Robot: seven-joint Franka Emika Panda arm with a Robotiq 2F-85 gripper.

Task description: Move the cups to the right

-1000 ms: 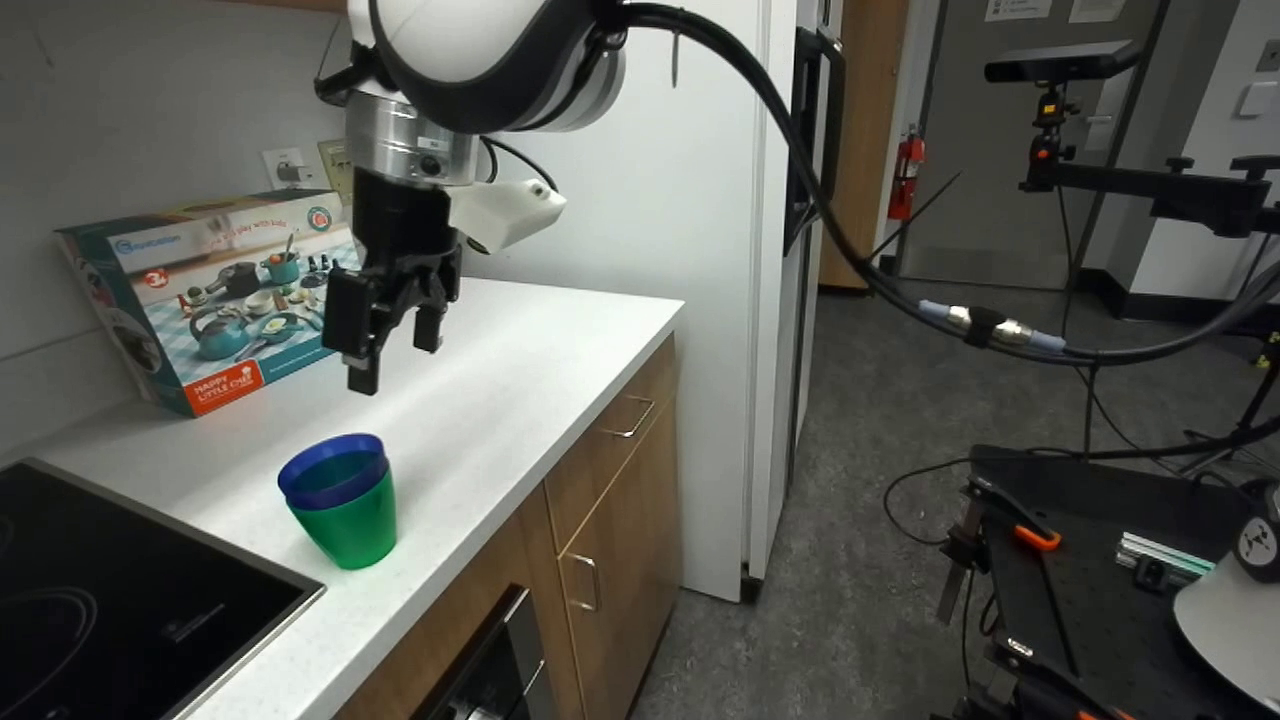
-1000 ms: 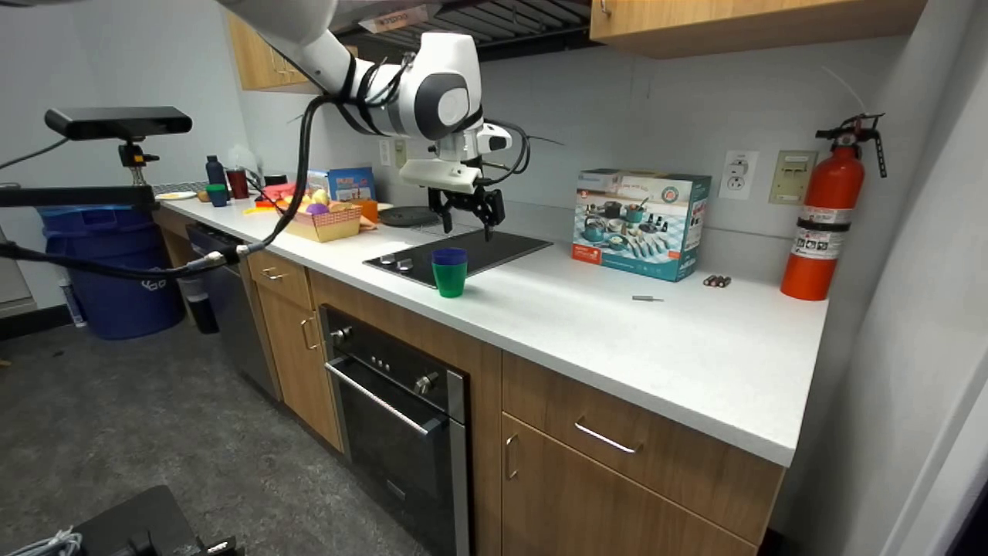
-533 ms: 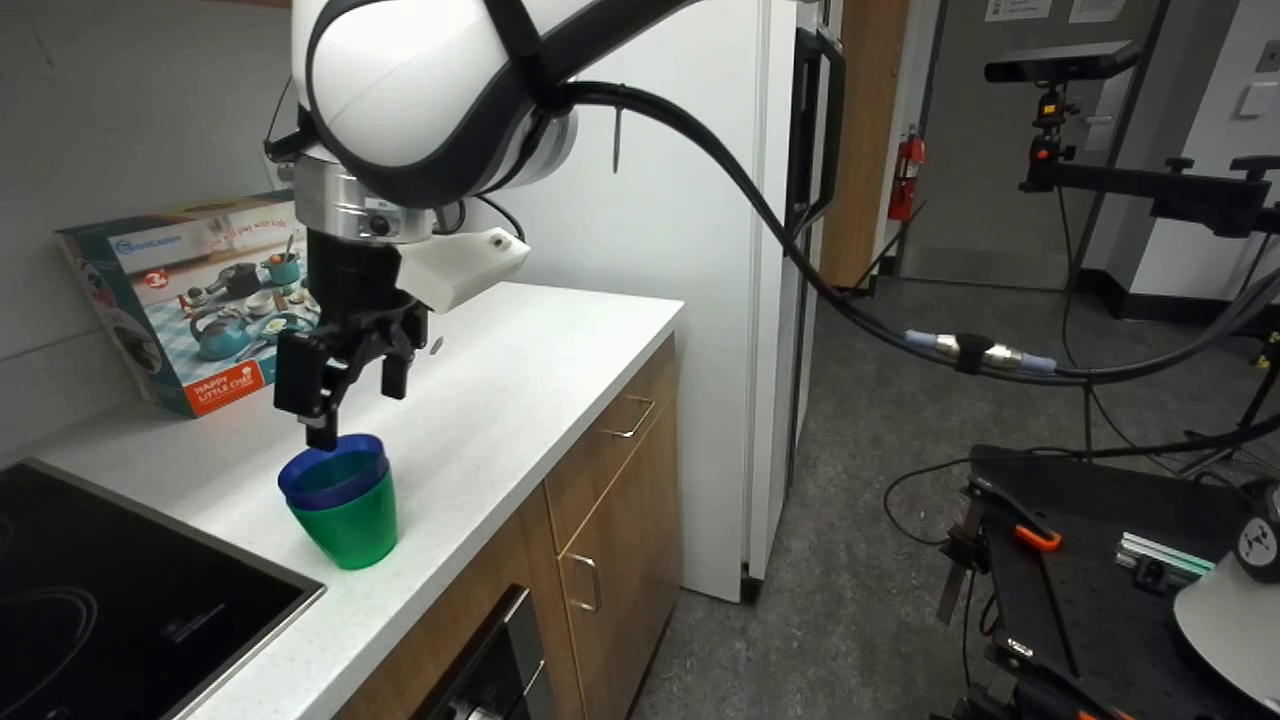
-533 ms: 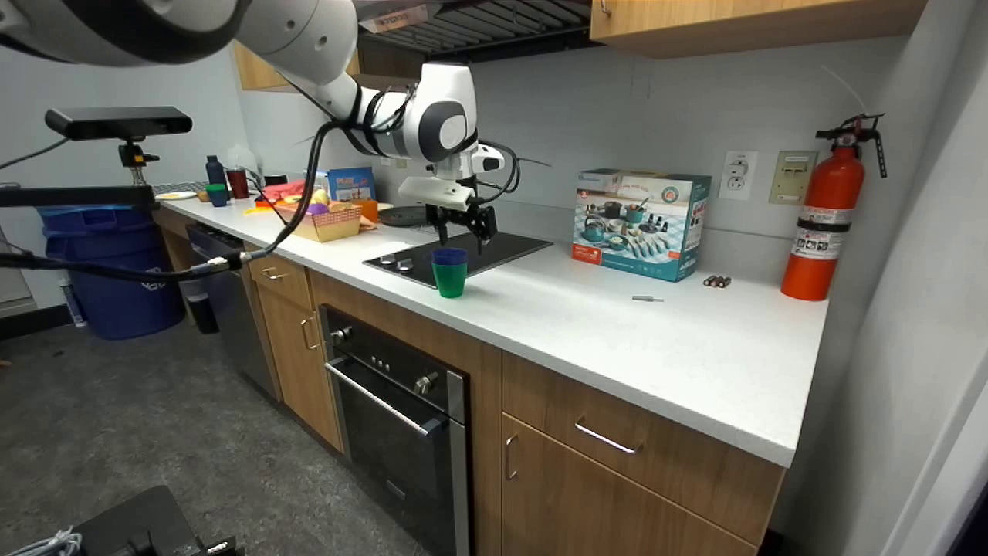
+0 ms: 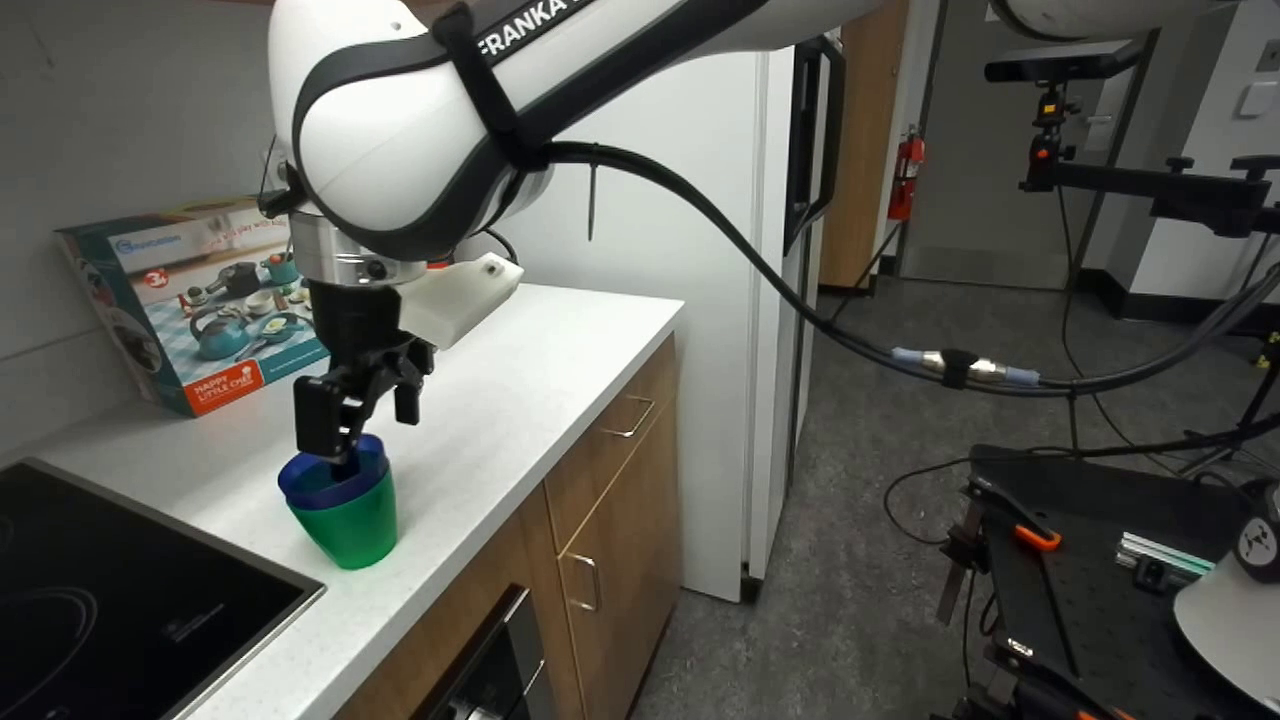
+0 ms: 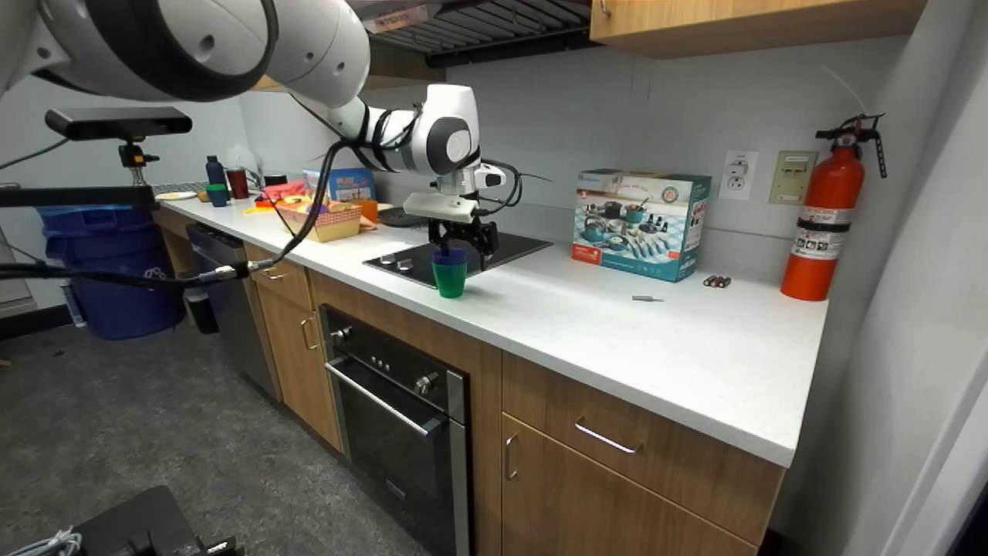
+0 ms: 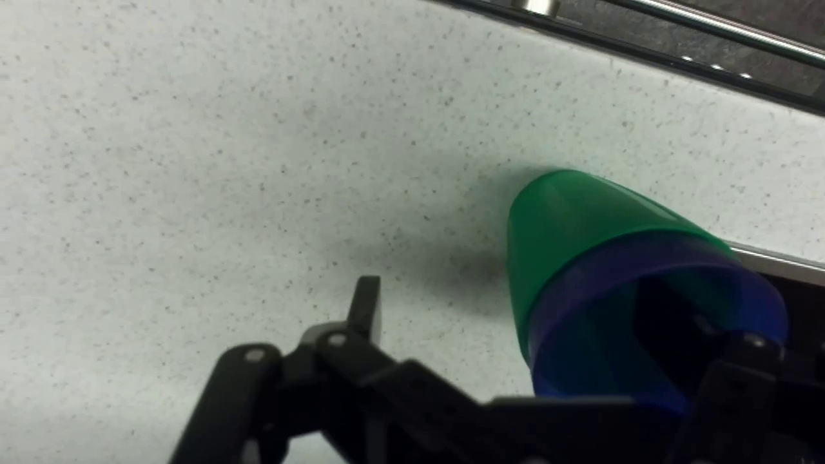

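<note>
The gripper [image 5: 376,440] had its fingers [image 7: 366,303] spread wide and gripped nothing. In an exterior view it hung at one o'clock from the cups [image 5: 345,512], blue nested in green, with one finger down inside the blue rim and the other outside, the cup wall standing between the two (whether either finger touched it, I could not tell). The cups sat upright on the white counter [image 5: 520,370], with the cooktop [image 5: 170,580] near them at eight o'clock and the picture-covered box [image 5: 220,300] farther off at eleven. In an exterior view the large fire extinguisher [image 6: 822,220] stood well apart from them at three o'clock, and the oven [image 6: 397,432] lay below, between six and seven. The wrist view placed the cups between three and four o'clock of its centre.
</note>
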